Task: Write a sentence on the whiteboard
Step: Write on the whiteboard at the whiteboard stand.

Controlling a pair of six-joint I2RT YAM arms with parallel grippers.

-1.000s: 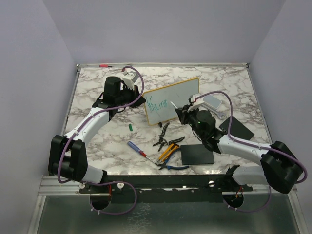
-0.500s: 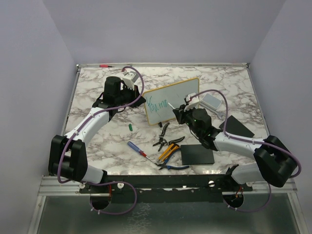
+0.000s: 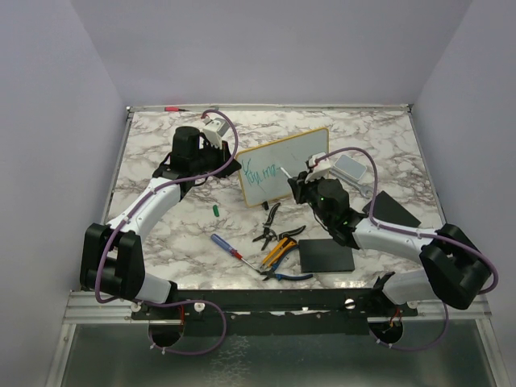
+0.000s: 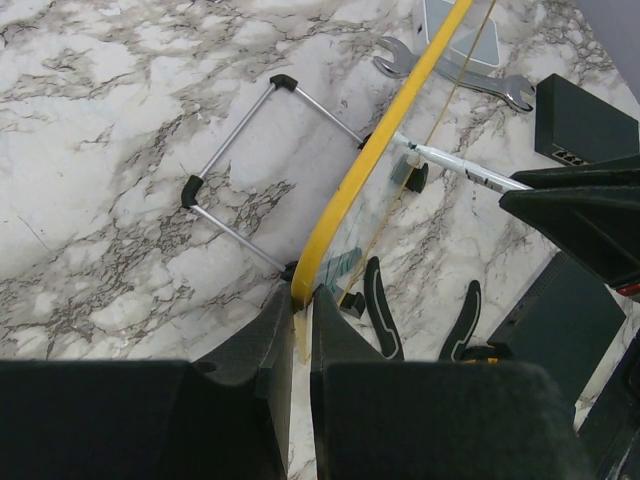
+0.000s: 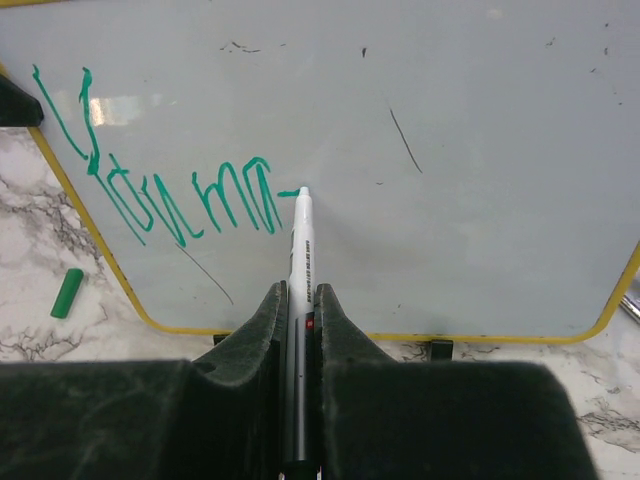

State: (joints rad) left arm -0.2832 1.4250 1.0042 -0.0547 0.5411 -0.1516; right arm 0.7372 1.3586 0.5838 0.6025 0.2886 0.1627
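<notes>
Arms: two, both reaching to the one whiteboard from opposite sides.
Whiteboard: one, yellow-framed, standing tilted on the marble table, in the middle toward the far side.
Left gripper: clenched on the whiteboard's yellow frame at its upper left corner, frame pinched between the two fingers.
Right gripper: grasping one white marker, fingers pressed to the barrel on both sides.
Marker tip: touched the white surface at the right end of the writing.
Sentence: one line of teal-green scrawl on the left part of the board; the rest of the surface was bare apart from a few faint dark marks.
Stand: one wire frame lay on the table behind the board.
Green cap: one, on the table near the board's left corner, apart from it.
Screwdriver: one, blue-handled, nearer than the cap.
Pliers and cutters: roughly four pairs bunched near the board's near edge; exact count unclear.
Black pad: one flat rectangle, right of the tools.
Second black piece: one, partly under the right arm.
Grey-blue block: one, just right of the board.
Wrench: one, seen in the left wrist view beyond the board.
</notes>
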